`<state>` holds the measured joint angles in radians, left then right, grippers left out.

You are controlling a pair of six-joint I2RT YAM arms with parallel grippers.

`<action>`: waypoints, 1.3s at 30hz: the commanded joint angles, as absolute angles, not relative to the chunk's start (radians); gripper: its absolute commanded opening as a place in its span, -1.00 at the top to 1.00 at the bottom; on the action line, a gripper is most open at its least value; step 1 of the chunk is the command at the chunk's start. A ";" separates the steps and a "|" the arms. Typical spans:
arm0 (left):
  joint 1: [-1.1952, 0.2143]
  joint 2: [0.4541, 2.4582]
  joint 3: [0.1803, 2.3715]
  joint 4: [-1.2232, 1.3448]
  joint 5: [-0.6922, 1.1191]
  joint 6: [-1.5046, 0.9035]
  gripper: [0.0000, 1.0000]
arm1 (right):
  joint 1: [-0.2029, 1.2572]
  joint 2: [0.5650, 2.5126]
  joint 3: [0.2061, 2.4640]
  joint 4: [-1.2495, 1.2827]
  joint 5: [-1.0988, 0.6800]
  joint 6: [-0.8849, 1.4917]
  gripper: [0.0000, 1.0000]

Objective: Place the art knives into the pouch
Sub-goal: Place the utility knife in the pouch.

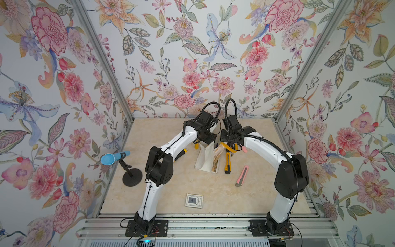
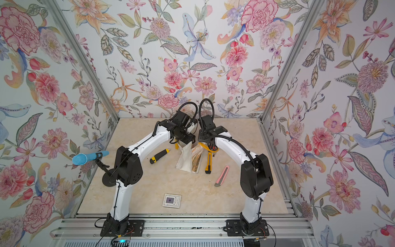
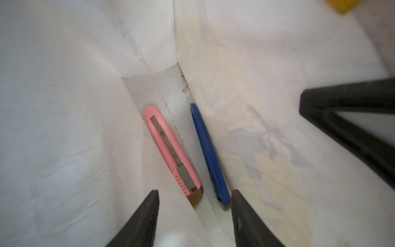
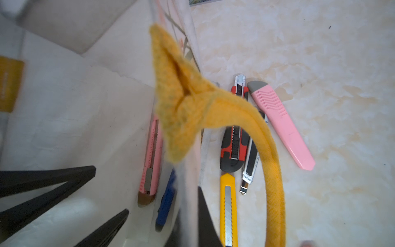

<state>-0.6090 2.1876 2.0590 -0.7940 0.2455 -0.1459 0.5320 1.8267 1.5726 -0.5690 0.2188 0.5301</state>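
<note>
The off-white pouch (image 1: pixel 205 159) stands upright mid-table in both top views, with both wrists above its mouth. Inside it, a pink art knife (image 3: pixel 171 149) and a blue one (image 3: pixel 210 156) lie on the bottom. My left gripper (image 3: pixel 194 213) hangs inside the pouch well above them, open and holding nothing. My right gripper (image 4: pixel 162 199) is shut on the pouch's side wall (image 4: pixel 188 175) near the rim, one finger inside and one outside. A yellow rope handle (image 4: pixel 271 160) loops across the right wrist view.
Loose knives lie beside the pouch: yellow (image 1: pixel 228 162), pink (image 1: pixel 242 175), black-and-yellow (image 2: pixel 159 156), and red-black (image 4: pixel 235 139), silver (image 4: pixel 250 162) and pink (image 4: pixel 282 126) ones. A blue microphone (image 1: pixel 115 157) on a black stand is at the left. A small card (image 1: pixel 194 200) lies near the front.
</note>
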 commanded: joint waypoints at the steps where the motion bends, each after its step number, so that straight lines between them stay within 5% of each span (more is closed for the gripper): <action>1: -0.613 2.168 2.106 -0.820 0.216 -0.143 -0.16 | 0.542 1.784 1.550 -0.580 0.229 0.543 1.00; 11: -0.518 1.897 2.055 -0.684 0.195 -0.159 -0.44 | 0.542 1.781 1.545 -0.580 0.225 0.543 1.00; 22: -0.400 1.624 1.524 -0.596 -0.014 -0.054 -0.63 | 0.531 1.814 1.590 -0.580 0.204 0.508 1.00; 39: -0.319 1.746 1.213 -0.438 0.082 -0.124 -0.80 | 0.534 1.829 1.597 -0.581 0.189 0.508 1.00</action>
<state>-0.3252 1.7054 1.2316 -0.4572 0.0509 -0.1188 0.5335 1.8263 1.5848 -0.5709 0.1905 0.5117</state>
